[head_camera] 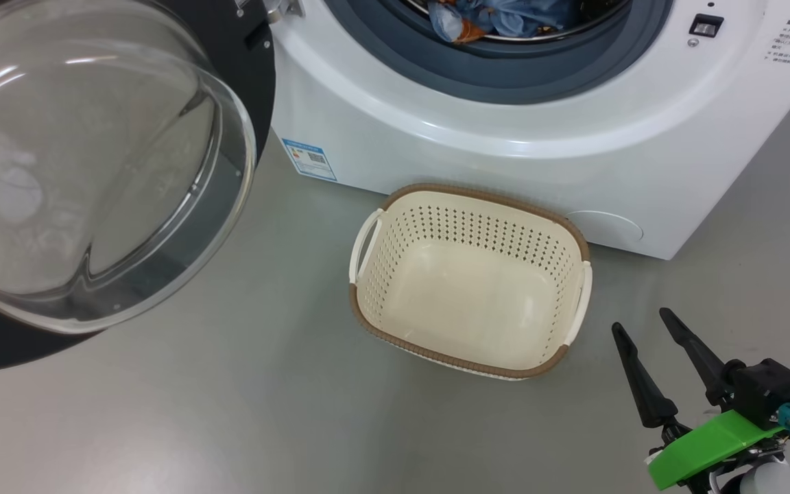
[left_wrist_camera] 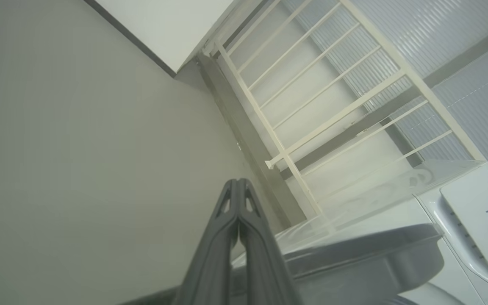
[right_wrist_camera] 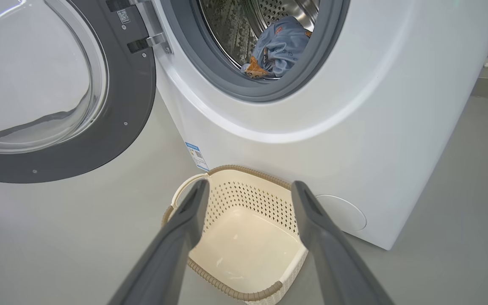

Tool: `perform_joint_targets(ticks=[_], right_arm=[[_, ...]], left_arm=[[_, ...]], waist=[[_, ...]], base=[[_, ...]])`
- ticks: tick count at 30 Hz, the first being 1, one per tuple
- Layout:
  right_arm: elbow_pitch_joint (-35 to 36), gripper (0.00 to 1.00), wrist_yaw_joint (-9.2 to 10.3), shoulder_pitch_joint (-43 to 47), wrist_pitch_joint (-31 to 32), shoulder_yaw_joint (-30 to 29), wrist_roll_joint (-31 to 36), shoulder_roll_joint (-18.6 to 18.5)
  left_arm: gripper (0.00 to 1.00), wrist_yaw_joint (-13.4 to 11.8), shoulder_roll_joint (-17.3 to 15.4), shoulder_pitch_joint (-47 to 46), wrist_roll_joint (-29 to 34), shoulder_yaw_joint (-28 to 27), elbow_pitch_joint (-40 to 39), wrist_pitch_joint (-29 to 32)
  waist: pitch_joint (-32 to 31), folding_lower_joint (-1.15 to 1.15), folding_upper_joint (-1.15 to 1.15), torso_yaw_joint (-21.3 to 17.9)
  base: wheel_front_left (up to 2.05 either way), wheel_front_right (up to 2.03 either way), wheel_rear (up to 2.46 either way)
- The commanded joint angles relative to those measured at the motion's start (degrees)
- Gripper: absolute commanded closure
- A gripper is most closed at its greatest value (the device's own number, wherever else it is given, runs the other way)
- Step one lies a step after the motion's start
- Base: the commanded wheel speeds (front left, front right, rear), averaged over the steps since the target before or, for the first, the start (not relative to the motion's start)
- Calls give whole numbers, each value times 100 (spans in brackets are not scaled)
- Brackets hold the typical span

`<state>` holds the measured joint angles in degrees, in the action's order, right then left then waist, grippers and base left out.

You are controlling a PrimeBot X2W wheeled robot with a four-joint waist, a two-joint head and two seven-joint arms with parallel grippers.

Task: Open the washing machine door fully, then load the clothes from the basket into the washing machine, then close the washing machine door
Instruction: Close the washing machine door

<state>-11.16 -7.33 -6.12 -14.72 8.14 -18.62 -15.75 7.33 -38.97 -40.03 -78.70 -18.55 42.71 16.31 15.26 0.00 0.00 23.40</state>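
Observation:
The washing machine [head_camera: 505, 151] [right_wrist_camera: 354, 106] stands with its door [head_camera: 93, 171] [right_wrist_camera: 49, 84] swung wide open to the left. The clothes [head_camera: 498, 17] [right_wrist_camera: 278, 46], light blue with orange print, lie inside the steel drum. On the floor in front sits the basket [head_camera: 470, 281] [right_wrist_camera: 244, 237], with nothing in it. My right gripper [head_camera: 642, 326] [right_wrist_camera: 248, 190] is open at the lower right, right of the basket and holding nothing. My left gripper [left_wrist_camera: 237, 182] is shut on nothing, its fingers pointing past the door's glass bowl [left_wrist_camera: 354, 250] toward a wall.
Grey floor [head_camera: 230, 412] spreads around the basket. A cream railing [left_wrist_camera: 311, 106] and a white wall stand beyond the machine in the left wrist view. A round service cap [head_camera: 604, 226] sits low on the machine's front.

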Motion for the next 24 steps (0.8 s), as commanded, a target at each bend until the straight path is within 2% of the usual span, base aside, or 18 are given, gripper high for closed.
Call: perform_joint_targets(ticks=[1,13,24], right_arm=[[142,0,-16,-110,-28,106,-7,-59],[100,0,-16,-109,-28,120,-7,-28],[80,0,-16,74,-28,37,-45,96]], left_arm=[[100,15,-504,-122,-100,-64,-39,235],[100,15,-445,-39,-520,367,160,1751],[100,15,-467,551,-806,680,-894,2925]], waist=[[31,0,0,-13],[-64,0,0,-5],[-399,0,0,26]], base=[[0,0,0],[0,0,0],[0,0,0]])
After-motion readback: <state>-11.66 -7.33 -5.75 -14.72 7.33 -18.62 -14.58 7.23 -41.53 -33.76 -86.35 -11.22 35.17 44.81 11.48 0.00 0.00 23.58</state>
